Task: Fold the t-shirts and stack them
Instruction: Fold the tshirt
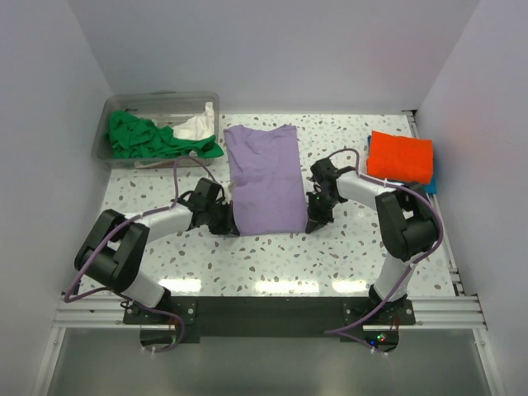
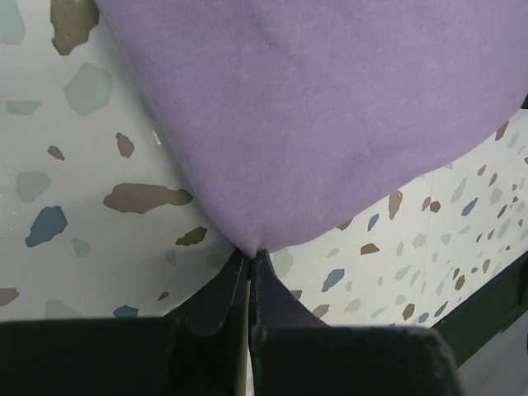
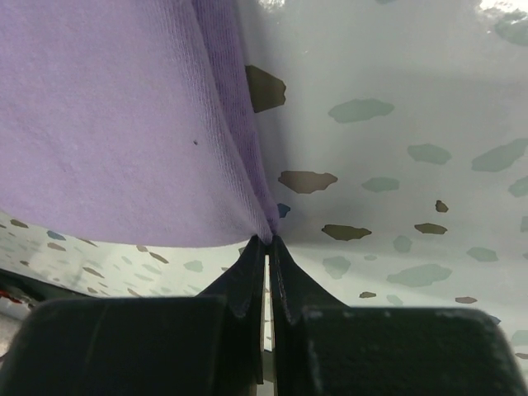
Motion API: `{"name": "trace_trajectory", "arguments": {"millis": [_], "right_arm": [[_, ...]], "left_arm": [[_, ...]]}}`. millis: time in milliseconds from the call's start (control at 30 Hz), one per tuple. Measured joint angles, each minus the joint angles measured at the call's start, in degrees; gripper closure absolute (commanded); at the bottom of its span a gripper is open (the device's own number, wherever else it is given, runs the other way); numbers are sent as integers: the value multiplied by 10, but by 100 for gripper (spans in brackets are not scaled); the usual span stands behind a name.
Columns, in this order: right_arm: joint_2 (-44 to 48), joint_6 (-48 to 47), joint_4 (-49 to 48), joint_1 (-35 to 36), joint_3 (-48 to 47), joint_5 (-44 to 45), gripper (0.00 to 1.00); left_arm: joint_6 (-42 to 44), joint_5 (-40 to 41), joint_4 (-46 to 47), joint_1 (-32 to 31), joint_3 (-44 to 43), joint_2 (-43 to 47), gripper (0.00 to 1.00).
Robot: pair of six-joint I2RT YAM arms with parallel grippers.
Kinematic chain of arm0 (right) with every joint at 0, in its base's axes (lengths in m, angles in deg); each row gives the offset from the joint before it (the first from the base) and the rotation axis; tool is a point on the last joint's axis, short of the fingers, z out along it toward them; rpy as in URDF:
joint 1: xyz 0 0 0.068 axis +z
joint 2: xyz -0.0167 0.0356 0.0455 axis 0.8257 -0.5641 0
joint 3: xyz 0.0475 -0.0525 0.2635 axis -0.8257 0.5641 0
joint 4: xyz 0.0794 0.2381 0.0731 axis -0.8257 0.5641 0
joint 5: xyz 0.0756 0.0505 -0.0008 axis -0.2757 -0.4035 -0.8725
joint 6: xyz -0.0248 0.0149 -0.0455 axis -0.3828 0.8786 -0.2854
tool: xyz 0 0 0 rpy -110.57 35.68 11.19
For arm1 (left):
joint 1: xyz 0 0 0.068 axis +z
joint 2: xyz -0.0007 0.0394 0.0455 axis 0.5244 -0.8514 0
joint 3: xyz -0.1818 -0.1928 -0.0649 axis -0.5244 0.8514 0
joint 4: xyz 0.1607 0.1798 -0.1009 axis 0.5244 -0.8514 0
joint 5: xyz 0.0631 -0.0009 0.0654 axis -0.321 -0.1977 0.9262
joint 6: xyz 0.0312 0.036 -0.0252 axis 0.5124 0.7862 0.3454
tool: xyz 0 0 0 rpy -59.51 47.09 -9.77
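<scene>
A lavender t-shirt (image 1: 266, 177), folded into a long strip, lies in the middle of the table. My left gripper (image 1: 227, 224) is shut on its near left corner (image 2: 252, 239). My right gripper (image 1: 313, 223) is shut on its near right corner (image 3: 266, 227). A folded orange t-shirt (image 1: 400, 157) lies on a blue one (image 1: 431, 181) at the right edge. Green (image 1: 148, 139) and white (image 1: 196, 127) t-shirts lie crumpled in the tub.
A clear plastic tub (image 1: 111, 107) stands at the back left, with green cloth spilling over its near side. The speckled table (image 1: 272, 260) is walled at the left, back and right.
</scene>
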Motion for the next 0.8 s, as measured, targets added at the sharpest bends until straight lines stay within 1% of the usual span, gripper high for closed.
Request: {"name": "trace_trajectory", "arguments": {"millis": [267, 600, 667, 800], "right_arm": [[8, 0, 13, 0, -2, 30, 100], [18, 0, 28, 0, -2, 31, 100], [34, 0, 36, 0, -2, 33, 100], [96, 0, 56, 0, 1, 35, 100]], "left_arm": [[0, 21, -28, -1, -8, 5, 100], [12, 14, -67, -1, -25, 7, 100], [16, 8, -84, -1, -33, 11, 100], [21, -1, -122, -1, -49, 37, 100]]}}
